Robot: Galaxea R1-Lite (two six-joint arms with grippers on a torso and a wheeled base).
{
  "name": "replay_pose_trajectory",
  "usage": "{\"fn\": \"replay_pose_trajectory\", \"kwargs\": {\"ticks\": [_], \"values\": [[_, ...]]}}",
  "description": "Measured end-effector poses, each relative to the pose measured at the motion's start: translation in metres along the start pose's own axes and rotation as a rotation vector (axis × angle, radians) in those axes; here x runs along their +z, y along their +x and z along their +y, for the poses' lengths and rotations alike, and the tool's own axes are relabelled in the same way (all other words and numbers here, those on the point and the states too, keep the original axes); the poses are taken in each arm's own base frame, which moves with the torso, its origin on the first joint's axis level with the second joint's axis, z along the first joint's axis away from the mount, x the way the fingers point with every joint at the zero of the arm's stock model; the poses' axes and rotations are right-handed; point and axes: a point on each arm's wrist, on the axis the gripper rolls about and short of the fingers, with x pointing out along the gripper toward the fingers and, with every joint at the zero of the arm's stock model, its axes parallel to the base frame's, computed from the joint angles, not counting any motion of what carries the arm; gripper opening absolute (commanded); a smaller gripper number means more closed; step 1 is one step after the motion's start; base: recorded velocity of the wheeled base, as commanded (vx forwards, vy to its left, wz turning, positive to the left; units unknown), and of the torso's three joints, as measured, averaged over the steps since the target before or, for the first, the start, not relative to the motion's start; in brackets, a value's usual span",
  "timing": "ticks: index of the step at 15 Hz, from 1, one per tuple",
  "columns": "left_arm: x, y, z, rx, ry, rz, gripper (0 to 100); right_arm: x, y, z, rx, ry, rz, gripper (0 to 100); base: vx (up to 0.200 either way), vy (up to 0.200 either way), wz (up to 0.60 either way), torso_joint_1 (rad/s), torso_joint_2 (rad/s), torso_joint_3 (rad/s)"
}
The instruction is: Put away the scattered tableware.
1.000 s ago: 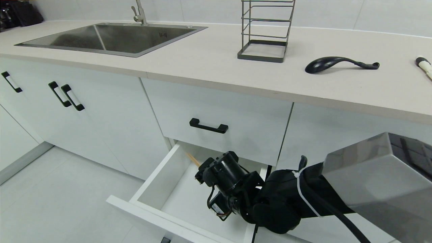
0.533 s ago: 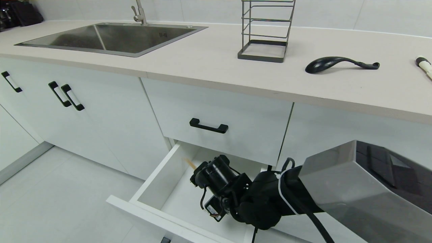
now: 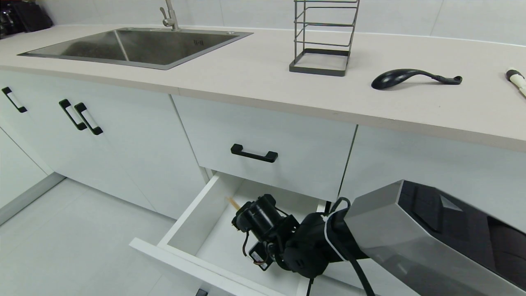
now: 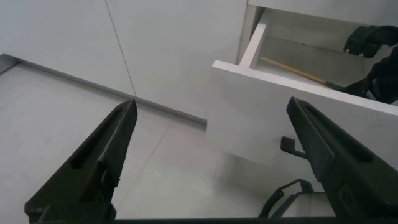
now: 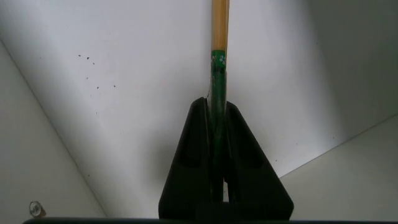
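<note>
the right gripper (image 5: 216, 111) is sitting inside the open drawer (image 3: 192, 214), jaws clamping the green end of a wooden chopstick (image 5: 219, 25). the left gripper (image 4: 211, 112) is hanging over the floor beside the drawer front, jaws wide apart, holding nothing.

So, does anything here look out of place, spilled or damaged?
Nothing is spilled or damaged. Two pieces lie loose on the countertop: a black spoon right of the wire rack, and a pale utensil with a black band at the right edge. The drawer stands open, with the right pincer holding a wooden stick inside.
</note>
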Motion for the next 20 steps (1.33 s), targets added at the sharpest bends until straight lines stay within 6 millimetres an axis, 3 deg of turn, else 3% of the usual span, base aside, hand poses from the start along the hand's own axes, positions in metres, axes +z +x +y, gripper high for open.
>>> {"fn": "replay_pose_trajectory", "kwargs": {"ticks": [20], "values": [[0.000,0.000,0.000,0.000,0.000,0.000,100,-0.004,0.037,0.007,-0.007,0.002,0.027,0,0.000,0.000,0.00,0.000,0.00,0.000]]}}
